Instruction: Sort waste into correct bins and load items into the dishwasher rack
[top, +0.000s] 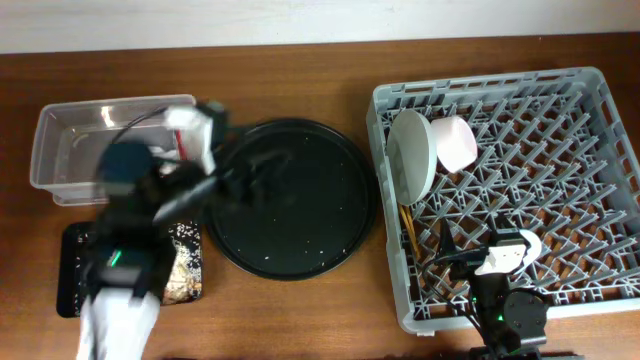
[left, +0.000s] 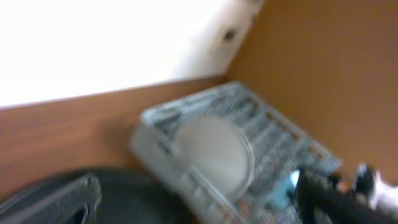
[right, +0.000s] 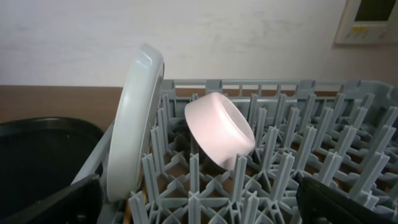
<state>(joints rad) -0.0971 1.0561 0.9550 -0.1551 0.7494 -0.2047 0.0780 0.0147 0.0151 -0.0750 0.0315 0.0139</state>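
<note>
On the brown wooden table (top: 300, 315), the left gripper (top: 235, 178) looks open and empty near the clear rectangular plastic tub (top: 45, 150); the right gripper (right: 199, 208) is open too. Waste sorting seems almost done; next, I think, the arm must withdraw carefully.

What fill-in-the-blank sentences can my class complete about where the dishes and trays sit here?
1. The pale plate stands on its ____ inside the grey rack.
2. The white bowl lies tipped on its side right beside the ____.
3. The round tray between the clear tub and the rack is coloured ____.
Missing words: edge; plate; black.
</note>
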